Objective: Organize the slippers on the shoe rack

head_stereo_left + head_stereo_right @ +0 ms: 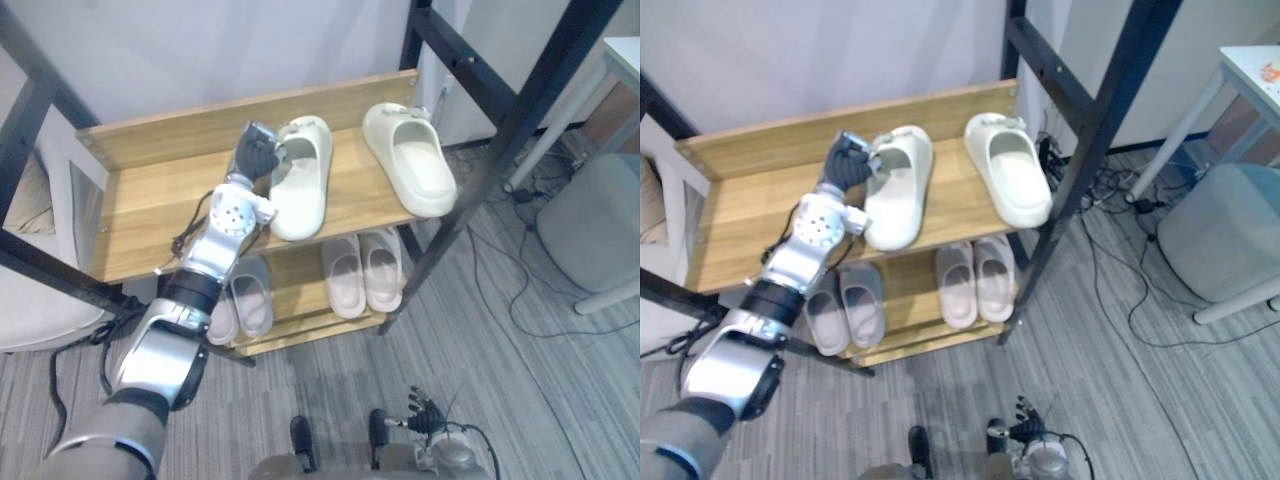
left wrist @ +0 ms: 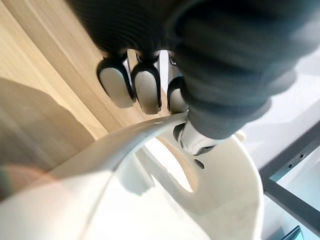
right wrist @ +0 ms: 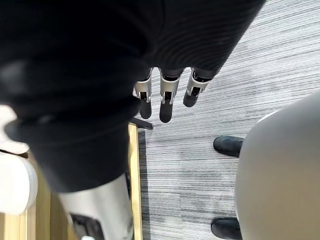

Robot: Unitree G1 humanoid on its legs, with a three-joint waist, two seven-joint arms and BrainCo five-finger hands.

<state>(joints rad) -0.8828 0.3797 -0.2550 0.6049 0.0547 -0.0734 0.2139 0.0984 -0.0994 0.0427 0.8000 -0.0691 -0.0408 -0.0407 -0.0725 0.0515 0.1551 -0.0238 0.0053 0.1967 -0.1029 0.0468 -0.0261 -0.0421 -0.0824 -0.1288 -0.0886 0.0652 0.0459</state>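
Left hand (image 1: 258,150) curled tight round the strap of a cream slipper (image 1: 298,195), mid top shelf (image 1: 140,200) toward its back edge. Second cream slipper (image 1: 412,160) lay near the right edge. Right hand (image 3: 167,100) hung low, fingers slack.

Silver-grey left arm (image 1: 160,355) with a black band (image 1: 190,291), dark ribbed cover (image 2: 235,60), silver dark-tipped fingers (image 2: 146,92).

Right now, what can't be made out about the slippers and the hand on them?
Beige pair on the lower shelf: far ends hidden under the top shelf, eye views.
Grey pair beside it: partly covered by the left arm.
Left hand on the cream slipper: fingers hidden behind its own cover, eye views.
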